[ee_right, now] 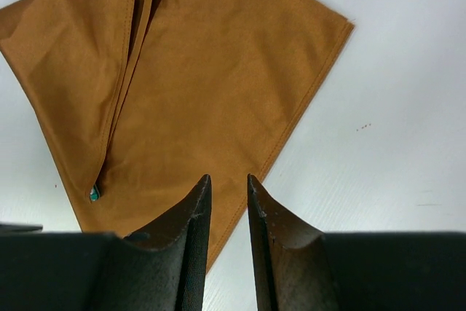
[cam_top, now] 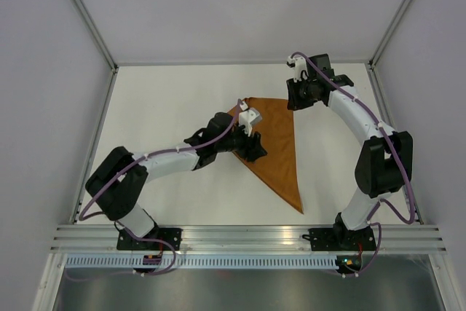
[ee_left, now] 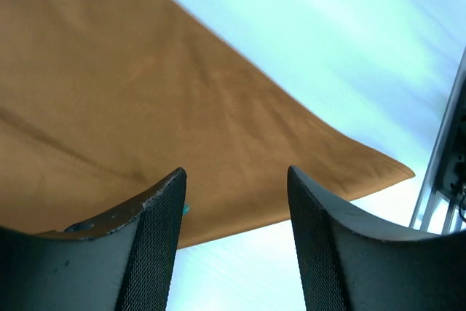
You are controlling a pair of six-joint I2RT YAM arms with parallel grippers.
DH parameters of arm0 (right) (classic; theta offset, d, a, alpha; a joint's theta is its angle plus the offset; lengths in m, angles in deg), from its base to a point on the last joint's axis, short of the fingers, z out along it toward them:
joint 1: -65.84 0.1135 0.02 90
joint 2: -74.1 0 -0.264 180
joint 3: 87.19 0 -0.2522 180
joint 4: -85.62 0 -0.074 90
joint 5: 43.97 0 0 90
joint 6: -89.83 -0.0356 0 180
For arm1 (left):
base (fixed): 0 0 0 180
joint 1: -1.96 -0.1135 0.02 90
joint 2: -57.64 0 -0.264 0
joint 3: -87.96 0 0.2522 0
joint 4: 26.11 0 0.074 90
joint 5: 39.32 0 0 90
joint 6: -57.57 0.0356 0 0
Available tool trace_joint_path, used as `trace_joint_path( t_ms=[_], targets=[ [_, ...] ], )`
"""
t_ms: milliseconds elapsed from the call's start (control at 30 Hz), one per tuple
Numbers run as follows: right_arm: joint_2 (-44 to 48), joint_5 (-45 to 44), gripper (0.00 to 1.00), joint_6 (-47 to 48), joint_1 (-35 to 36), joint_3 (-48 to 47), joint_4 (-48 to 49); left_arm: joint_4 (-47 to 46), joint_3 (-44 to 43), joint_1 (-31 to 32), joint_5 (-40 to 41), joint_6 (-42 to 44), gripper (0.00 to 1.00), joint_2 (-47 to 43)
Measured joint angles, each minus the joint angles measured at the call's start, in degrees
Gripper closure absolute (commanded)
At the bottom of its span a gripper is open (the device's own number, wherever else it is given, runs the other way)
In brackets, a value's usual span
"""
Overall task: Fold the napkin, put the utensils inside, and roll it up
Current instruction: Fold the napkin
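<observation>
the napkin [cam_top: 280, 147] lies folded into a triangle on the worktop [cam_top: 167, 107], its long point toward the arms' bases; the fork [ee_right: 95, 193] is tucked under a flap by the left edge, with only the teal tip of its handle peeping out; the left tool [ee_left: 237, 174] hangs low over that edge, released, jaws apart with nothing between them and the teal tip just beside one finger; the right tool [ee_right: 227, 178] hovers near the far right corner, jaws a narrow gap apart, grasping nothing; tucking looks done, but the long point is still unfolded, so folding it in is, i judge, the step in hand, and then comes rolling; to do it well, start at the edge that hides the fork, pinch both layers together and turn the cloth over the fork toward the open side; the other tool should pin the far corner so the cloth does not slide; keep the roll tight, or the fork may slip out at the end.
</observation>
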Motion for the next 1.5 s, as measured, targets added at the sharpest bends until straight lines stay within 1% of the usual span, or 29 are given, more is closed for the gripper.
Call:
trace_joint_path(
  t_ms=[33, 67, 167, 233, 333, 367, 500, 633, 800, 900, 1067, 1167, 1333, 1500],
  targets=[
    [0.02, -0.15, 0.68, 0.0, -0.09, -0.55, -0.02, 0.0, 0.0, 2.14, 2.34, 0.7, 0.32, -1.07],
    [0.11, -0.37, 0.68, 0.04, -0.26, -1.11, -0.17, -0.17, 0.0, 4.98, 5.09, 1.64, 0.28, -1.81],
    [0.87, -0.39, 0.68, 0.2, -1.62, -2.73, -0.76, -2.36, 0.76, 14.91, 13.7, 5.29, 0.25, -2.23],
    [1.86, -0.35, 0.68, 0.17, -3.37, -3.54, -0.81, -5.51, 2.43, 22.1, 20.65, 8.72, 0.24, -1.62],
    [3.54, -0.09, 0.68, 0.15, -6.29, -3.89, -0.79, -12.11, 5.27, 30.62, 27.19, 13.94, 0.21, 1.18],
    [4.02, -0.04, 0.68, 0.15, -7.17, -3.89, -0.83, -15.61, 6.8, 32.76, 29.11, 15.87, 0.2, 2.54],
    [5.09, 0.13, 0.68, 0.15, -9.77, -3.89, -0.81, -25.97, 9.53, 37.57, 35.93, 23.34, 0.2, 9.57],
    [5.22, 1.01, 0.68, 0.15, -11.26, -3.89, -0.81, -34.01, 9.51, 40.74, 40.59, 29.94, 0.2, 14.82],
    [5.22, 1.81, 0.68, 0.15, -12.26, -3.89, -0.72, -38.45, 9.18, 43.12, 42.03, 34.1, 0.21, 16.55],
    [5.22, 2.14, 0.68, 0.15, -12.46, -3.89, -0.63, -38.77, 8.41, 43.41, 42.05, 35.01, 0.22, 16.68],
    [5.22, 2.84, 0.68, 0.17, -12.7, -3.87, -0.61, -37.22, 6.16, 43.58, 40.59, 35.06, 0.28, 17.75],
    [5.22, 3.15, 0.68, 0.17, -13.68, -3.76, -0.61, -35.28, 5.38, 43.85, 39.19, 34.84, 0.35, 17.88],
    [5.22, 3.3, 0.68, 0.17, -14.99, -3.26, -0.57, -32.52, 5.31, 44.3, 38.14, 34.36, 0.36, 17.97],
    [5.22, 3.63, 0.68, 0.17, -15.15, -2.78, -0.42, -31.95, 5.14, 44.7, 38.1, 33.94, 0.36, 19.02]
  ],
)
